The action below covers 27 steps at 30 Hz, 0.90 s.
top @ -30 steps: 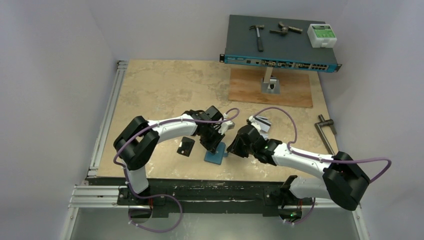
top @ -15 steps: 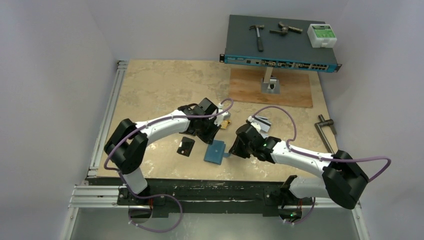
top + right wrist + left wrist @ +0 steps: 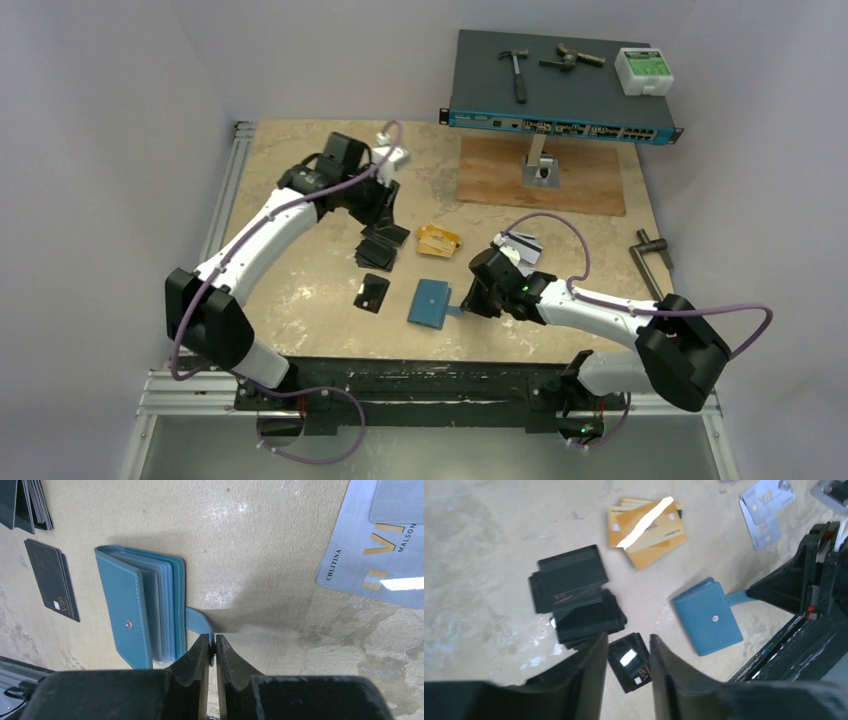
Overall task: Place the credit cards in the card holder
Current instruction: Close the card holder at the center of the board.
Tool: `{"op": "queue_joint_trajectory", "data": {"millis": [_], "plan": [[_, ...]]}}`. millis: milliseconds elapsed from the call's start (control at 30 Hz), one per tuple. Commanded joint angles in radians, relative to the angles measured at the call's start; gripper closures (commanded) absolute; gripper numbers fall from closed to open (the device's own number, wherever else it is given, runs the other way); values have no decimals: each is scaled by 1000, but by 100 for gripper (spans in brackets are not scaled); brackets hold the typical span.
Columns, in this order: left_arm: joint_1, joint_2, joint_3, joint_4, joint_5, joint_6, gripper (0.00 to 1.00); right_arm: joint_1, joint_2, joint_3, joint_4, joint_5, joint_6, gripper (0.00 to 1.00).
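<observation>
The right tool pinches the card holder's snap tab; the left tool gapes slightly, empty.

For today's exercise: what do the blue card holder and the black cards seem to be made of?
The card holder: probably leather or imitation leather, matte, with pale edge stitching and a small snap. The black cards: probably plastic, glossy; thin, flat, reflecting light.

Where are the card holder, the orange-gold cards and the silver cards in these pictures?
card holder point(image 3: 125, 595): right wrist view, on its teal front cover.
orange-gold cards point(image 3: 664, 530): left wrist view, on the top card's face.
silver cards point(image 3: 360, 545): right wrist view, on the lower card's face.
</observation>
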Motion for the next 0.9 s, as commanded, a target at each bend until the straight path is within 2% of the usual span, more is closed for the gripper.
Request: {"op": "queue_joint_trajectory", "data": {"millis": [0, 33, 67, 200, 267, 333, 433, 567, 700, 800, 867], "plan": [[193, -74, 38, -47, 257, 16, 33, 5, -10, 20, 10, 17, -16, 94], [204, -73, 42, -65, 264, 34, 19, 5, -12, 19, 8, 19, -15, 95], [201, -78, 32, -68, 257, 66, 13, 5, -16, 19, 8, 23, -14, 95], [125, -208, -186, 108, 266, 198, 0, 3, -29, 7, 16, 23, -8, 97], [72, -213, -259, 150, 296, 254, 0, 3, -31, 1, 27, 19, -3, 98], [53, -206, -338, 221, 387, 296, 0, 3, -29, -1, 30, 15, 2, 100], [32, -178, -391, 210, 491, 478, 0, 1, -23, -3, 32, 10, 1, 100], [32, -206, -436, 76, 547, 867, 0, -6, -7, 13, 20, 9, -5, 100], [31, -253, -500, 18, 565, 1281, 0, -9, -2, 25, 29, 9, -5, 100], [27, -210, -509, 100, 654, 1354, 0, -9, -6, 21, 41, 2, 0, 100], [-14, -192, -519, 117, 659, 1404, 0, -10, -8, 23, 35, 1, -4, 100]]}}
